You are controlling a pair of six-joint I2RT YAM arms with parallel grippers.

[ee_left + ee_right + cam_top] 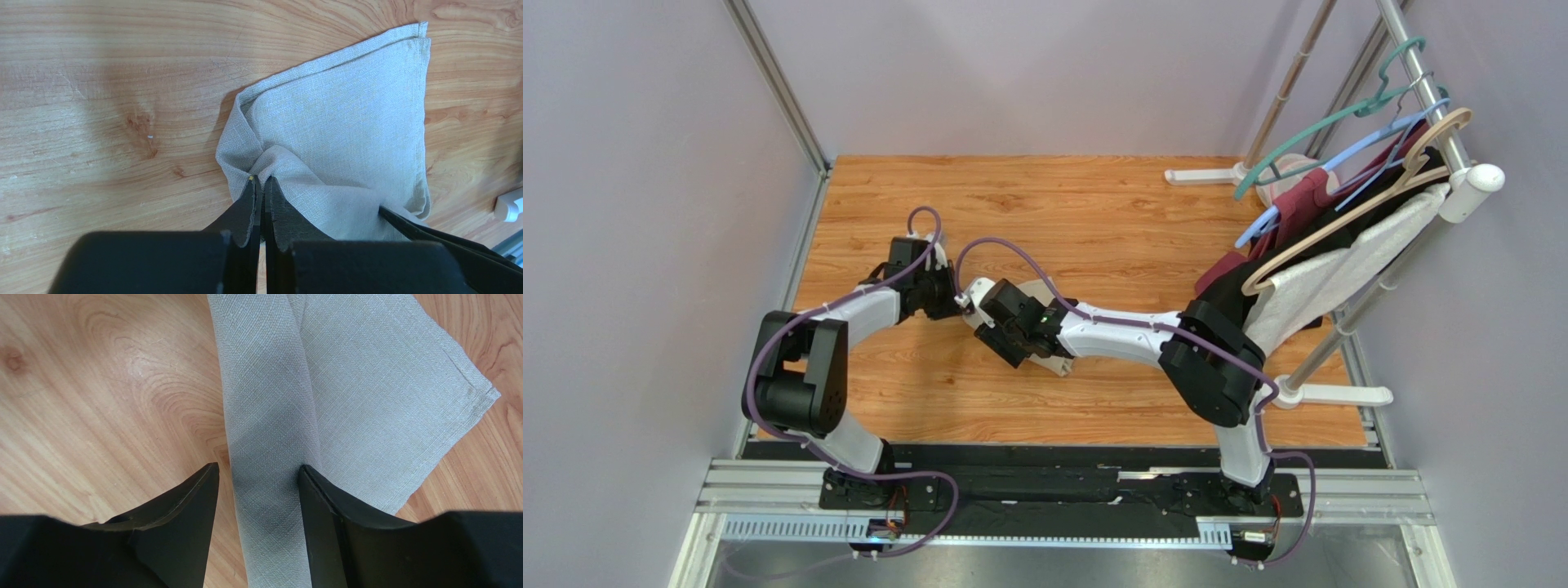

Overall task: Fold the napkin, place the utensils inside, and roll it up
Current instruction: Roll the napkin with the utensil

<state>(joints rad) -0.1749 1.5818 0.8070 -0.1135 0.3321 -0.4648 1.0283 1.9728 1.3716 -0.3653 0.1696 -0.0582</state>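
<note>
fabric this limp bunches where the left gripper [261,184] pinches tight a fold of the napkin [344,116], while the right gripper [258,478] gapes astride its folded band, so corners likely grip best.

Pale beige woven napkin [350,116], folded into layered wedge, lies flat on wood bench [92,92]. Two stacked corners line up at far tip. Near edge bunched, puckered, pinched in closed left jaws. Folded-over band runs between spread right jaws.
</note>
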